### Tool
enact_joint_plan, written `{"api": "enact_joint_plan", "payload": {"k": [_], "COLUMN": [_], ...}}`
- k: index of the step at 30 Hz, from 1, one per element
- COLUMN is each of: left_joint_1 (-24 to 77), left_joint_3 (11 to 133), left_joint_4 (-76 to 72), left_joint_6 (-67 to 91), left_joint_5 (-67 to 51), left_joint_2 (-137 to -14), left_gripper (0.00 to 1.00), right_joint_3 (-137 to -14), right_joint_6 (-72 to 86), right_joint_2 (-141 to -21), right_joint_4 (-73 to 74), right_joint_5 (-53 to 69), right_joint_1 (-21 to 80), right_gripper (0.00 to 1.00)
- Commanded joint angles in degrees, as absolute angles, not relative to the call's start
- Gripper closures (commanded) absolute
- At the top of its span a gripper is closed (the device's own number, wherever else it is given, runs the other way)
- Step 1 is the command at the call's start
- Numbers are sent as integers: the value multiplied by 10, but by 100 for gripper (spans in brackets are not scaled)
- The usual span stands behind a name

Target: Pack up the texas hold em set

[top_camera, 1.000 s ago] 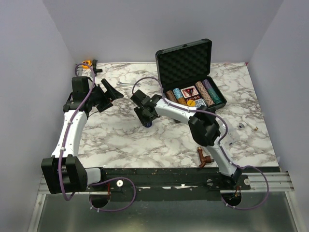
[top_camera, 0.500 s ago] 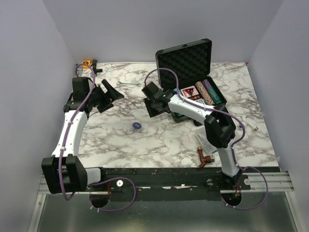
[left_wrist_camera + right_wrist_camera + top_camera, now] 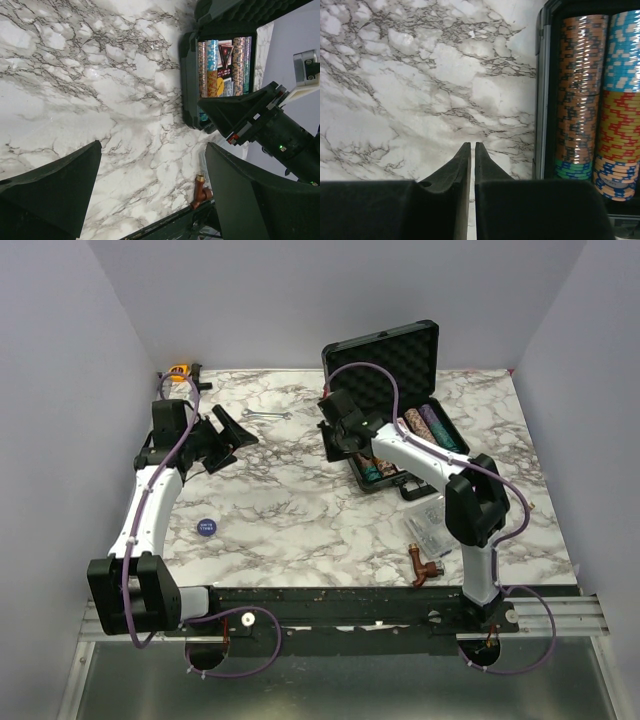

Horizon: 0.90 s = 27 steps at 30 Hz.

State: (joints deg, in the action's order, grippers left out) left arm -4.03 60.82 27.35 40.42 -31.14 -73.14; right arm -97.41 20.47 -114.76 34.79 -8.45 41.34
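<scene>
Top external shows the case [image 3: 385, 365] open at the table's [image 3: 300, 510] far right, lid propped up so the chips [image 3: 577, 90] sit reachable in the tray. The right gripper [image 3: 472, 146] hovers just beside the case's left wall, fingers pinched almost together on nothing. The left gripper [image 3: 152, 150] hangs wide open and empty, well apart. A blue disc [image 3: 205, 527] lies alone near the left front edge, bare marble around it, probably next to fetch.

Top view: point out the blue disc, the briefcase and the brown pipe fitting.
blue disc [image 3: 205, 527], top view, its centre.
briefcase [image 3: 405, 355], top view, foam inside the lid.
brown pipe fitting [image 3: 420, 567], top view, its bend.
</scene>
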Motion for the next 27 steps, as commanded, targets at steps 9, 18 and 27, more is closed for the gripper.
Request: {"api": "enact_joint_plan", "payload": {"k": [9, 18, 27], "left_joint_1": [-44, -86, -118], "left_joint_3": [522, 457, 446], "left_joint_4": [359, 416, 406], "left_joint_6": [423, 456, 415], "left_joint_5": [-110, -10, 7], "left_joint_2": [-694, -722, -794], "left_gripper": [2, 4, 6], "right_joint_3": [-854, -748, -705], "right_joint_6": [210, 215, 214], "right_joint_2": [-1086, -1025, -978], "right_joint_4": [243, 153, 123], "right_joint_5": [49, 132, 137], "right_joint_1": [423, 422, 423], "right_gripper": [86, 86, 86]}}
